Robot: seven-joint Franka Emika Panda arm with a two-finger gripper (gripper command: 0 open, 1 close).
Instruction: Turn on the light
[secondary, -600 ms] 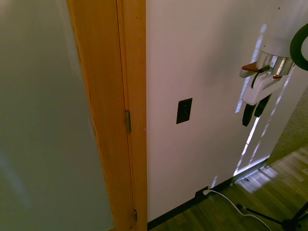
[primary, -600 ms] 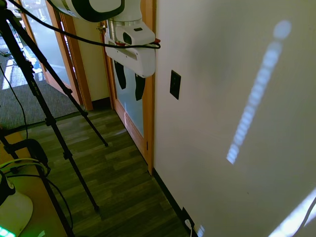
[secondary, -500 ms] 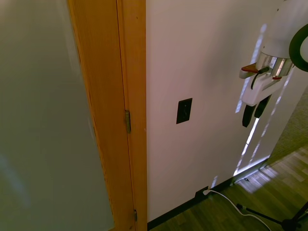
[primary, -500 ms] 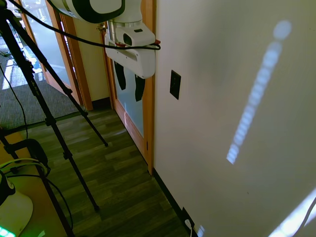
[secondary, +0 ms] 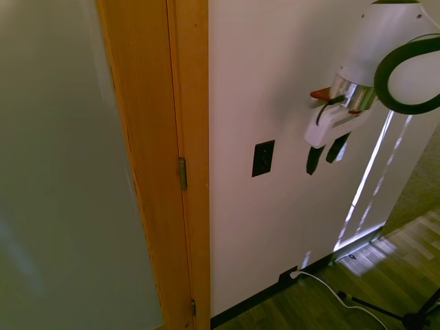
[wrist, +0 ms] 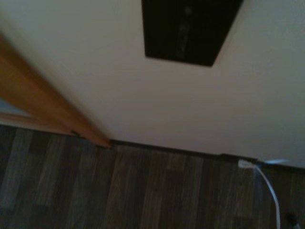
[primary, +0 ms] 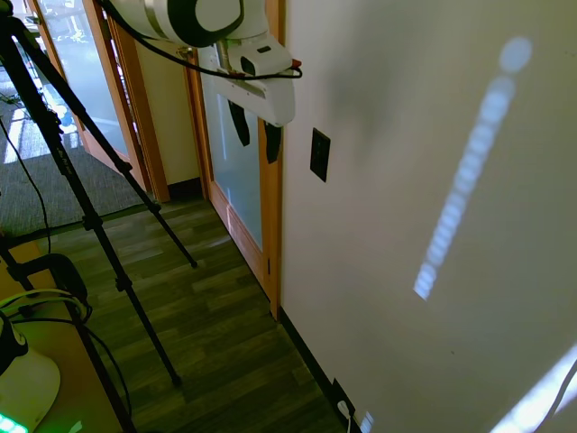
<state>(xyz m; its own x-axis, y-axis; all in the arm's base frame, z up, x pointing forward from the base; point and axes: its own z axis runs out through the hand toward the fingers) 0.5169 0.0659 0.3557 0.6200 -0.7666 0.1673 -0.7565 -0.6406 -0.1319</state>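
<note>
The light switch (primary: 319, 154) is a small black upright plate on the white wall, right of the wooden door frame; no lamp shows. My gripper (primary: 255, 133) hangs open in front of the door frame, a short way left of the switch and slightly above it, touching nothing. Seen from the other side, the gripper (secondary: 324, 154) is to the right of the switch (secondary: 262, 158), at about the same height and off the wall. The wrist view shows the black switch plate (wrist: 190, 29) close by, blurred.
A wooden door frame (primary: 268, 225) with a frosted glass panel borders the wall. Low on the wall, a second black plate (secondary: 285, 277) has a white cable (secondary: 330, 289) plugged in, running across the dark wood floor (primary: 216, 325).
The gripper has risen and swung closer to the switch, and now tilts toward the wall. Its fingers stay open. The switch looks unchanged.
</note>
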